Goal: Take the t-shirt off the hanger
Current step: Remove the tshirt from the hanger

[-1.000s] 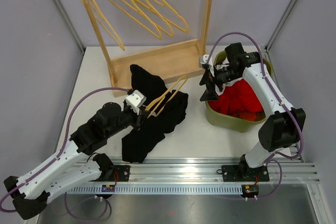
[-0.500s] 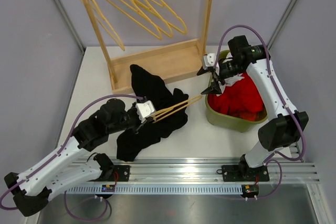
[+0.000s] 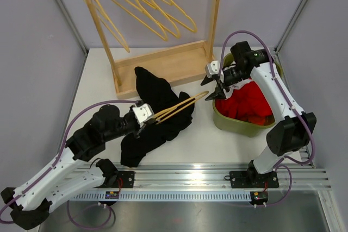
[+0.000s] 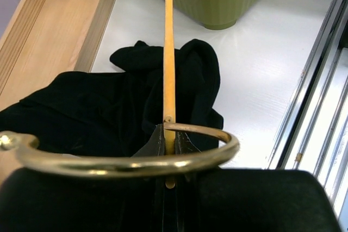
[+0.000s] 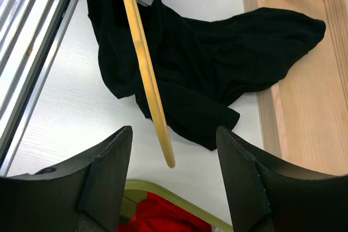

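Hanger [image 3: 179, 107] is clamped near its hook by left gripper [image 3: 147, 117]. Right gripper [image 3: 211, 87] is closing, hanger tip between fingers [image 5: 109, 161], untouched. T-shirt [image 3: 155, 93] is heaped at frame centre, under hanger.

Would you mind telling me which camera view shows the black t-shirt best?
The top external view: the black t-shirt lies fully in frame. The right wrist view shows most of it, cropped at the top; the left wrist view shows only part, behind the hanger.
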You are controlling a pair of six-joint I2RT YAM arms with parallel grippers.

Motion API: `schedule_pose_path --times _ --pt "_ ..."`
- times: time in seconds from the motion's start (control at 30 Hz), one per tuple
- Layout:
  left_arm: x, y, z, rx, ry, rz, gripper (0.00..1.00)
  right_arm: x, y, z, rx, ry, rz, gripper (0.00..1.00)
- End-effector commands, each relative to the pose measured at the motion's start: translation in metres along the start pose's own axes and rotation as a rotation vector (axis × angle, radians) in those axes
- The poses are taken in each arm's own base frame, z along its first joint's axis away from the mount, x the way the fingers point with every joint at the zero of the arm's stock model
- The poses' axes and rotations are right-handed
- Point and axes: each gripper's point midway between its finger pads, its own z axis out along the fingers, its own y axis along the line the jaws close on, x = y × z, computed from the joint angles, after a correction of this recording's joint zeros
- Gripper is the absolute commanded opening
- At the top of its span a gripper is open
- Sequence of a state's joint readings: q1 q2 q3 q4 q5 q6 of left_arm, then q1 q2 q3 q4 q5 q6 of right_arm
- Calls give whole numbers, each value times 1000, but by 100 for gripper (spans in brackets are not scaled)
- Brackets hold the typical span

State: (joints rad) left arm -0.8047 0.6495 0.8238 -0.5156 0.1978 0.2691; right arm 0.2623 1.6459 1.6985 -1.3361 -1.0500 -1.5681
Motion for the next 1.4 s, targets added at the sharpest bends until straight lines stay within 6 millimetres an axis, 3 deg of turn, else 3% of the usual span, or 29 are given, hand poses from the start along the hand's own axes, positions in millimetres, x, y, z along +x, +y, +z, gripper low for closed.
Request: schedule_pose_path --times 0.0,0.07,0.1,0.2,0.3,0.37,0.47,0.5,0.53,0.63,0.7,0.8,0.9,1.03,1.17,1.2,1.37 --pt "-29 6 -1 -21 -115 10 0 -20 60 2 -164 -39 219 69" --pt "-31 6 -1 -22 -122 10 0 -24 59 5 -170 -53 224 61" --pt "-32 7 -1 -23 -124 10 0 -26 59 6 -174 -57 228 52" --pt "-32 8 -1 -30 -125 12 0 -28 61 9 -187 -57 238 43" --pt "-32 9 0 -39 -131 13 0 -27 63 9 -189 -48 249 26" --pt "-30 12 0 -52 -134 6 0 -26 64 8 -188 -34 251 0" --pt "-27 19 1 -98 -137 -24 0 -29 62 3 -166 -9 255 0" --pt "-25 29 -1 -165 -138 -41 5 -32 58 1 -136 2 277 0" --pt "-23 36 -3 -213 -137 -87 35 -29 54 -2 -108 34 286 0" --pt "-20 65 -22 -413 -161 -166 88 -19 25 -12 70 129 362 0" --pt "-18 73 -31 -479 -177 -203 99 -18 16 -18 142 138 400 0" --pt "-13 79 -43 -549 -192 -316 99 -19 7 -26 226 139 472 0" --pt "1 78 -38 -577 -160 -441 99 -25 3 -32 296 128 501 0" --pt "19 73 -15 -585 -113 -611 97 -34 1 -42 355 123 521 0" --pt "26 76 3 -593 -101 -645 97 -38 2 -64 420 181 507 0" --pt "26 74 9 -576 -99 -646 97 -36 9 -72 414 194 503 0" --pt "18 71 39 -508 -127 -660 97 -49 34 -70 335 144 495 0"
